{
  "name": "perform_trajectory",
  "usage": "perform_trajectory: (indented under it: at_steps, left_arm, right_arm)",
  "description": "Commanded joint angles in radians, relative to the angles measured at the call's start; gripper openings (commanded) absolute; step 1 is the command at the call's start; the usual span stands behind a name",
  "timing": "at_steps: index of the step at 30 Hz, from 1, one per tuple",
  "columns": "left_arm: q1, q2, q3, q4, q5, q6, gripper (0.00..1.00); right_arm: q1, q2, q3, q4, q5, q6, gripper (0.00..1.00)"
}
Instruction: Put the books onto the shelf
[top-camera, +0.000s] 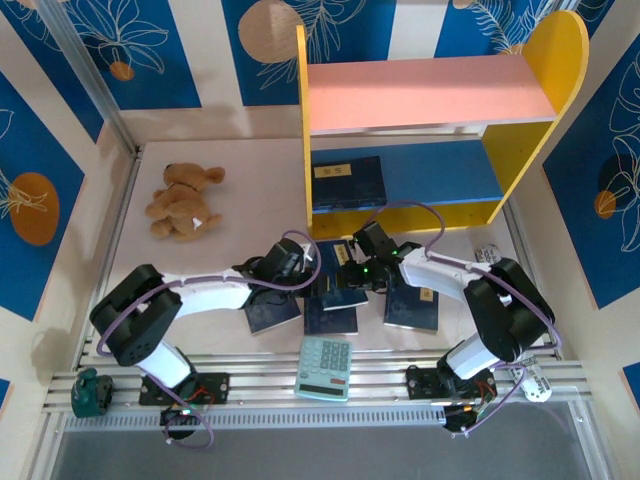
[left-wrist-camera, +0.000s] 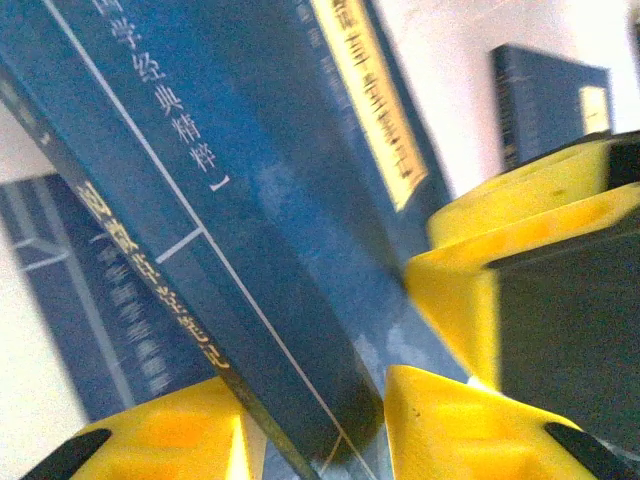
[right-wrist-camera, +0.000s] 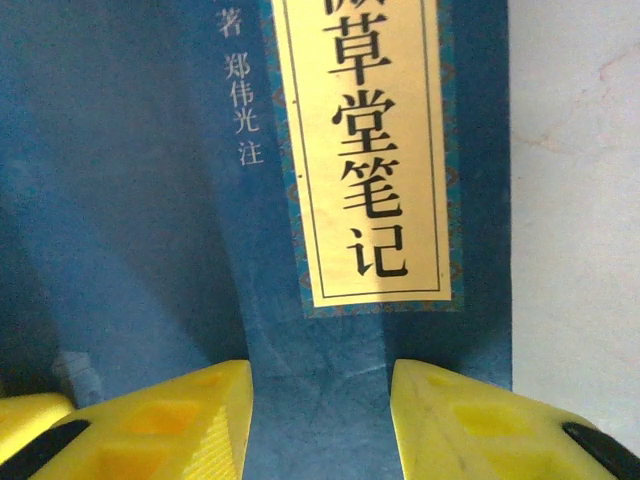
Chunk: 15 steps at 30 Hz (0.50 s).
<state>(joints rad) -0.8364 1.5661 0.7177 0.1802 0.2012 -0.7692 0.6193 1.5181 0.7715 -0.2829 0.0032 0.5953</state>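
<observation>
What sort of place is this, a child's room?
Probably a small test booth dressed like a child's room: a toy-coloured shelf, a plush dog and blue patterned walls.

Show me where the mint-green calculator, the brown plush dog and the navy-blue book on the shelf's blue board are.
Mint-green calculator (top-camera: 326, 366): top external view, middle of its keypad.
Brown plush dog (top-camera: 183, 203): top external view, its body.
Navy-blue book on the shelf (top-camera: 350, 186): top external view, cover's middle.

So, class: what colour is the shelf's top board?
The top board is pink, best seen in the top external view.
</observation>
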Motion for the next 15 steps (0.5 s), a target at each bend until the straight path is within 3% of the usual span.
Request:
perform_trajectory:
  at_steps: [1, 4, 13, 15]
  left_arm:
    - [-0.020, -0.026, 0.000, 0.206, 0.078, -0.016, 0.36]
    - [-0.020, -0.015, 0.009, 0.200, 0.075, -0.019, 0.34]
    - [-0.020, -0.073, 0.025, 0.086, 0.041, 0.053, 0.03]
    - [-0.020, -0.113, 0.032, 0.041, 0.031, 0.083, 0.00]
  right_arm:
    - [0.015, 0.006, -0.045, 0.003, -0.151, 0.018, 0.42]
    - [0.007, -0.011, -0.047, 0.001, -0.157, 0.015, 0.42]
    - [-0.052, -0.134, -0.052, -0.044, -0.144, 0.001, 0.43]
    - [-0.069, -0.186, -0.048, -0.064, -0.131, -0.003, 0.44]
